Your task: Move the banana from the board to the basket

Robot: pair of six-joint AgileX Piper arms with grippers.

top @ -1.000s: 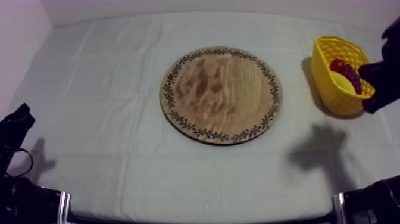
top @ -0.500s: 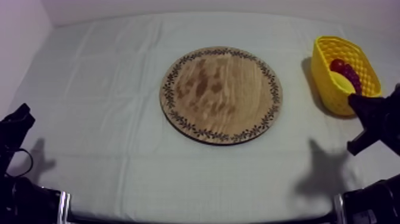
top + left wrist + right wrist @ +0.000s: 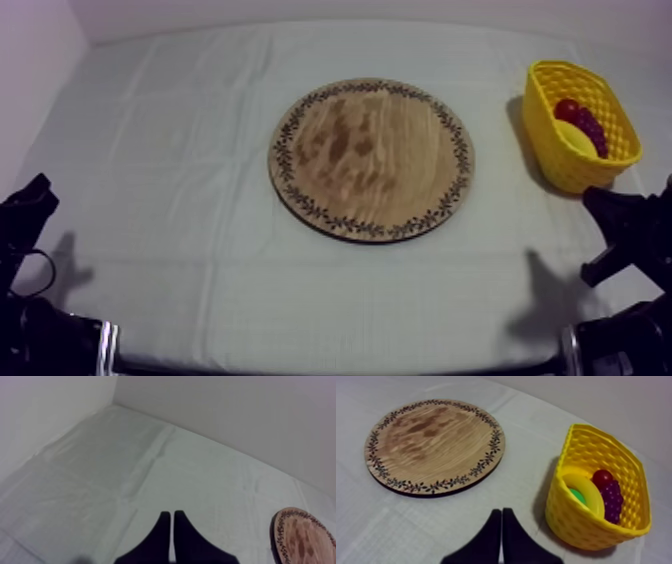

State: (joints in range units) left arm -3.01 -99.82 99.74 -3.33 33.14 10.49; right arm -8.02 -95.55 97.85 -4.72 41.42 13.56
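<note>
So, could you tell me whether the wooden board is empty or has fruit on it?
Empty: the wooden board shows bare grain across its whole top, nothing on it.

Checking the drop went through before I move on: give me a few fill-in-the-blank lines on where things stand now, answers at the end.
The wooden board carries ____.
In the yellow basket the banana lies beside the grapes and a small ____ fruit.
The right gripper, near the basket, has its fingers ____ together.
Missing words: nothing; red; shut.
</note>
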